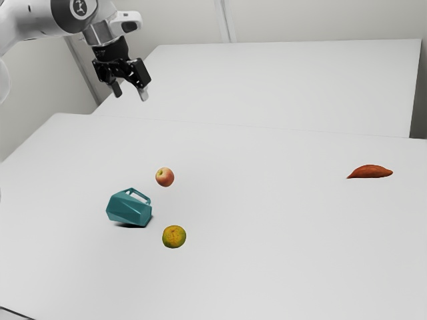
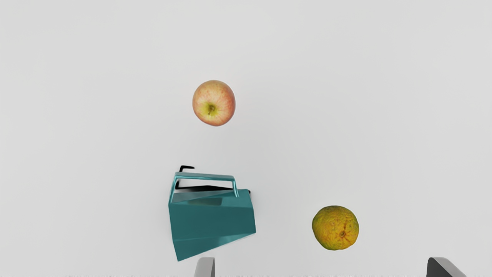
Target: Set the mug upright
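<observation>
The teal mug [image 1: 129, 208] lies on its side on the white table, its handle on the side toward the apple. In the exterior view the gripper [image 1: 130, 95] hangs high above the table, well clear of the mug. From the wrist view, the mug [image 2: 212, 219] is below the hand, its angular body and raised handle in sight. The gripper [image 2: 321, 265] is open there, fingertips wide apart with nothing held between them.
A red apple [image 1: 165, 177] rests near the mug's handle side. An orange-green citrus fruit [image 1: 174, 237] sits close by the mug. Far toward the exterior view's right lies a sweet potato [image 1: 370, 172] on the table [image 1: 267, 253].
</observation>
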Robot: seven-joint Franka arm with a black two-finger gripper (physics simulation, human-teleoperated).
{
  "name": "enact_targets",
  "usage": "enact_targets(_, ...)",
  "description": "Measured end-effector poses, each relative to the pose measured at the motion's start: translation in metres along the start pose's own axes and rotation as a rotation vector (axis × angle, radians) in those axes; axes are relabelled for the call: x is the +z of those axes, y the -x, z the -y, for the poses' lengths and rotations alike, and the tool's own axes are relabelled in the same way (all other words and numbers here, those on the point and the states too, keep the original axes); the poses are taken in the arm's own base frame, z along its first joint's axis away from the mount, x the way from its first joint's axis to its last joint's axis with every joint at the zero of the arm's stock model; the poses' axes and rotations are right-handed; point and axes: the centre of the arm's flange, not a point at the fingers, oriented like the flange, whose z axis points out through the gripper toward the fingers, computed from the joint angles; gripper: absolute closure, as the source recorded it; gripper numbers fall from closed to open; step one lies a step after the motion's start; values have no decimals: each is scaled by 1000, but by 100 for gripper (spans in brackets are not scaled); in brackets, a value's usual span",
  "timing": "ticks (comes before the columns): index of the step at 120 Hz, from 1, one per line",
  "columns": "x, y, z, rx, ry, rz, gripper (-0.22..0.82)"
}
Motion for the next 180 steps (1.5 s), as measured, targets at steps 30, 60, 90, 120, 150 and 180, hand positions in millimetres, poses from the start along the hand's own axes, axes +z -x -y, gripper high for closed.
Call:
enact_targets(30, 2, 1, -2, -3, 2, 9, 0)
enact_targets(60, 14, 23, 10, -40, 82, 47, 0)
enact_targets(90, 56, 69, 131, -207, 426, 40, 0)
enact_targets(120, 171, 69, 202, -251, 651, 105, 0)
enact_targets(150, 257, 96, 221, -253, 815, 115, 0)
enact_targets(180, 305, 120, 224, -252, 864, 95, 0)
